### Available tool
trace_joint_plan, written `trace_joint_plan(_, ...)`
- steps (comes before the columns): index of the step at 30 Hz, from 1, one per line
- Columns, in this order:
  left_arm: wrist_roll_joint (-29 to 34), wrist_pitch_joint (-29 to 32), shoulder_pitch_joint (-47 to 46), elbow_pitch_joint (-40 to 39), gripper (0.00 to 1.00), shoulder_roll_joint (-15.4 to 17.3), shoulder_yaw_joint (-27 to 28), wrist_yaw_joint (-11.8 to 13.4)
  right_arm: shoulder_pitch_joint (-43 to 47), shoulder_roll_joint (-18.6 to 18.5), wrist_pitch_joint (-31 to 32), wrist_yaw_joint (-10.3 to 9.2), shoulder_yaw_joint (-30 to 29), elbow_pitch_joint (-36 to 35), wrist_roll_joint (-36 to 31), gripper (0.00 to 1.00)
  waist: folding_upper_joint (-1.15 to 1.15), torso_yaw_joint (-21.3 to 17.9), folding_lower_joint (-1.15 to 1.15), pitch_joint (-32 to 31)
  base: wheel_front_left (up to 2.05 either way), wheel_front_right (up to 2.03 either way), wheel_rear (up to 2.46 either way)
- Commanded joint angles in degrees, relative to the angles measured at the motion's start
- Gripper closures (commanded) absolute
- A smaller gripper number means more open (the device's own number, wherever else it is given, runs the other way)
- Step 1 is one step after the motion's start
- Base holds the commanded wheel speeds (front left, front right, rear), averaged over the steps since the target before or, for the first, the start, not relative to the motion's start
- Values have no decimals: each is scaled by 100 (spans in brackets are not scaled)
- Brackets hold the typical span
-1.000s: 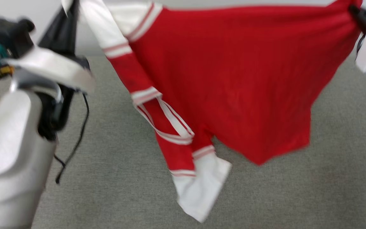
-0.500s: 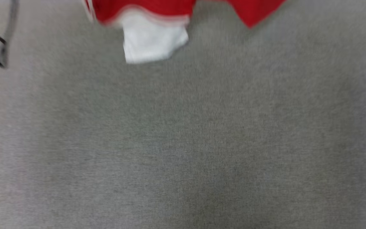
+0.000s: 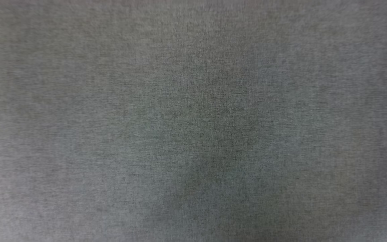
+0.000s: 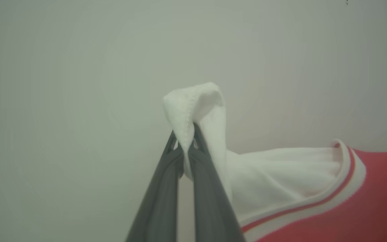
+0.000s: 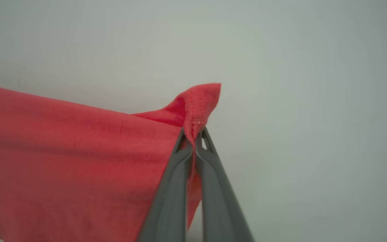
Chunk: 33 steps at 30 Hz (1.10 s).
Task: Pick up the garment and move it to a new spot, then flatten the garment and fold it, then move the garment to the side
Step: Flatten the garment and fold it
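Grey carpet (image 3: 193, 121) lies below the head camera, blurred, and a plain pale wall (image 4: 62, 84) backs both wrist views. Against that wall the left gripper (image 4: 184, 137) is pressed together on a small white peak of the shirt (image 4: 281, 174), with striped trim (image 4: 317, 204) and red cloth running off to one side of that view. The right gripper (image 5: 194, 136) is likewise closed, pinching a red corner whose stitched hem pokes just past the fingertips, and the red body slopes away taut from it. The shirt therefore appears to hang in the air, stretched between the two arms; how low its bottom edge hangs over the carpet cannot be seen. The main risk is a slip. Each hold takes only a little cloth near the tips, so spreading the arms further, or a quick swing toward the new spot, could pull a corner free and leave the shirt dangling twisted from one side. The holds also look mismatched, a white part on one side and a red hem on the other, so it may land skewed or bunched and be harder to flatten. With the head view blurred, judging the landing spot would be unreliable.
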Motion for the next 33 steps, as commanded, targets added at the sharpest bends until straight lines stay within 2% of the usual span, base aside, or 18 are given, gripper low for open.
trace_joint_plan(1,-29,-83,-106,155,100,92,68,3,-138,-146,-134,-28,30,209,22,100,0,-22,-2,270,0,0,0)
trace_joint_plan(9,-176,-346,22,881,100,-1,21,-162,-316,-124,-594,-28,581,1130,356,100,0,6,-2,406,0,0,0)
trace_joint_plan(13,-284,-482,335,1185,100,-70,-34,-256,-7,-158,-782,-28,884,1513,570,100,0,65,-2,269,0,0,0)
trace_joint_plan(17,-361,-592,1015,1341,100,-62,-97,-303,570,-196,-969,-28,1257,1714,901,100,0,80,-2,-135,0,0,0)
trace_joint_plan(24,-695,-625,3016,994,100,-206,-48,-332,2331,-366,-1149,-28,1801,1674,1540,100,0,166,-2,-1117,0,0,0)
trace_joint_plan(29,-814,-627,4841,438,100,-343,58,-333,3917,-562,-1246,-31,1881,1345,1910,100,0,223,-2,-1895,0,0,0)
trace_joint_plan(33,-900,-629,6159,-96,100,-443,193,-116,5051,-692,-1176,-46,1703,967,2022,100,0,252,-2,-2403,0,0,0)
